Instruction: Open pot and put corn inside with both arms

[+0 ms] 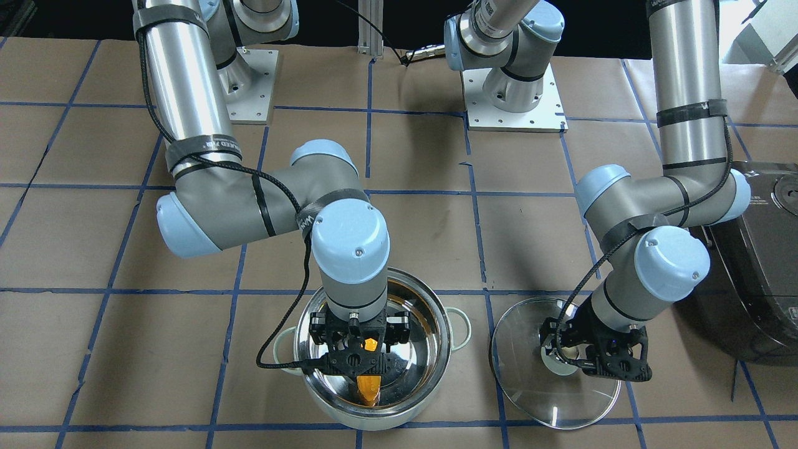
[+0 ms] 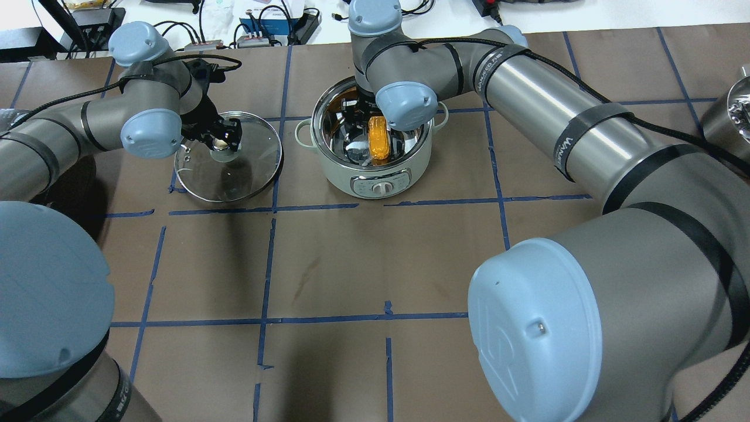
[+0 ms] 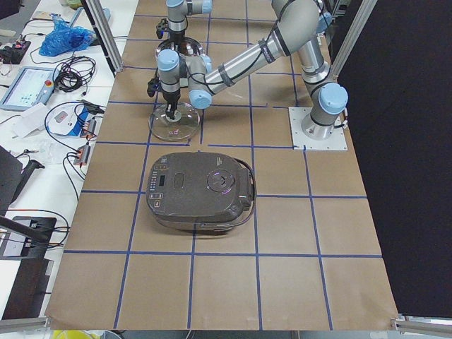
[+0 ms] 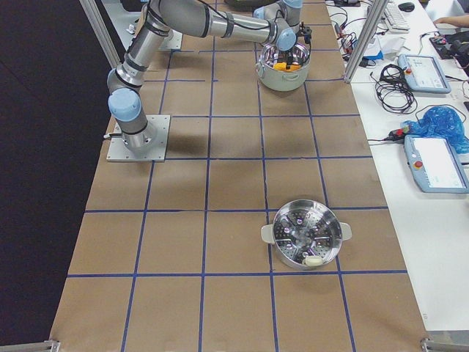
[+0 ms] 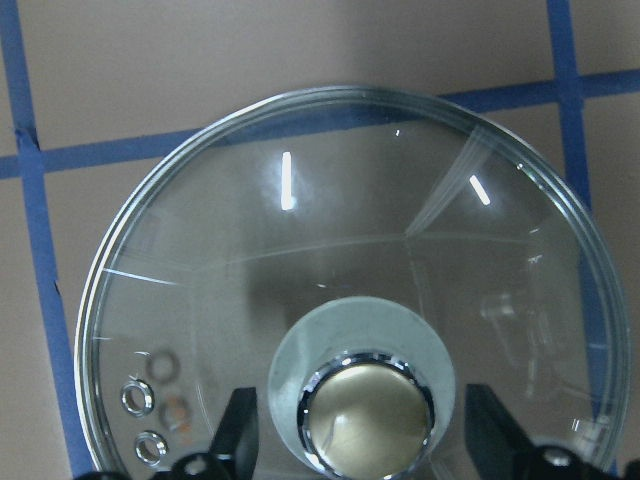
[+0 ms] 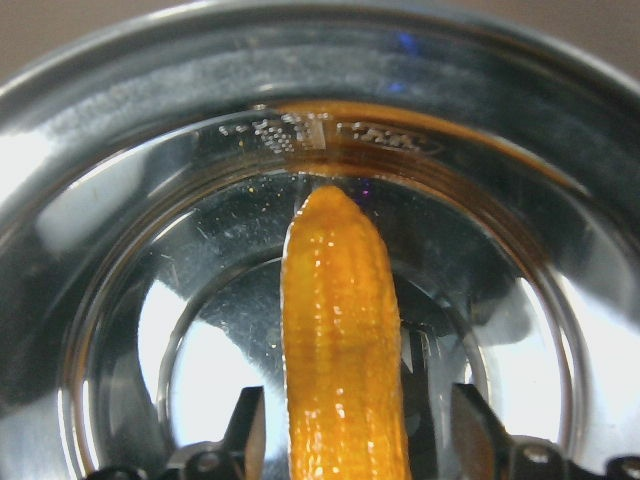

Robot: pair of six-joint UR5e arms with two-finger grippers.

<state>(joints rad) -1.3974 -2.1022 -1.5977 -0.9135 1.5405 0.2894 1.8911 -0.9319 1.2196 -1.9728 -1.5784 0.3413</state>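
Note:
The steel pot [image 1: 439,315] stands open, pale body toward me in the overhead view [image 2: 343,170]. The yellow-orange corn [image 1: 369,388] lies inside on its bottom, also seen overhead [image 2: 379,140] and in the right wrist view [image 6: 340,330]. My right gripper [image 1: 363,362] hangs inside the pot, open, its fingers [image 6: 248,432] either side of the corn with gaps. The glass lid [image 1: 530,390] lies flat on the table beside the pot. My left gripper [image 1: 564,360] is open, its fingers [image 5: 240,432] astride the lid's knob [image 5: 367,410] without touching it.
A dark grey rice cooker [image 1: 760,262] sits close beside the left arm, also in the exterior left view [image 3: 201,191]. A steel steamer pot [image 4: 305,233] stands far off on the robot's right. Blue tape lines cross the brown table.

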